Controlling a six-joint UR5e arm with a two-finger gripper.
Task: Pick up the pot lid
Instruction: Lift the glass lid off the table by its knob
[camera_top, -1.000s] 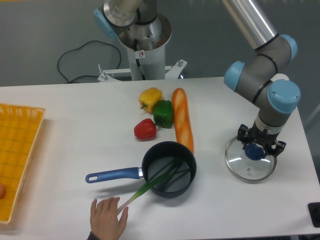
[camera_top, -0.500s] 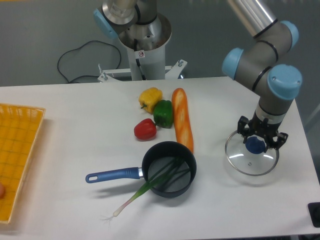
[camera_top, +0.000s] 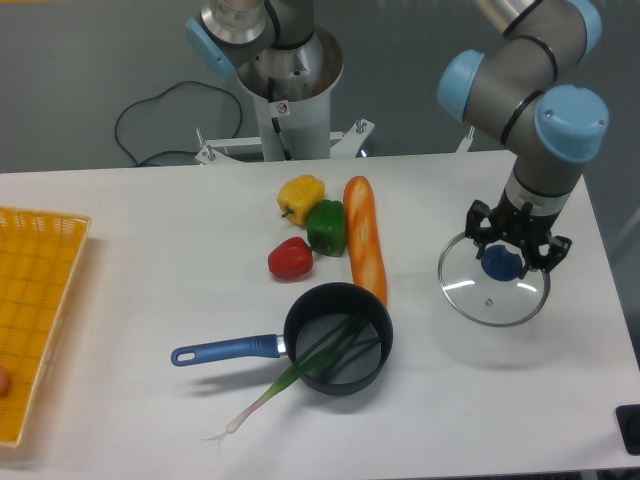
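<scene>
A robot arm's gripper (camera_top: 513, 248) is closed on the blue knob of a clear pot lid (camera_top: 488, 301), holding it over the white table (camera_top: 150, 300) at the right of the view, well apart from the pot. The black pot (camera_top: 309, 322) with a blue handle (camera_top: 225, 349) stands near the middle, a leek (camera_top: 285, 378) lying across its rim with the root end outside. Behind the pot are a long orange baguette (camera_top: 363, 235) and a yellow pepper (camera_top: 301, 197), a green pepper (camera_top: 326, 228) and a red vegetable (camera_top: 290, 259), while a yellow crate (camera_top: 20, 330) sits at the far left.
</scene>
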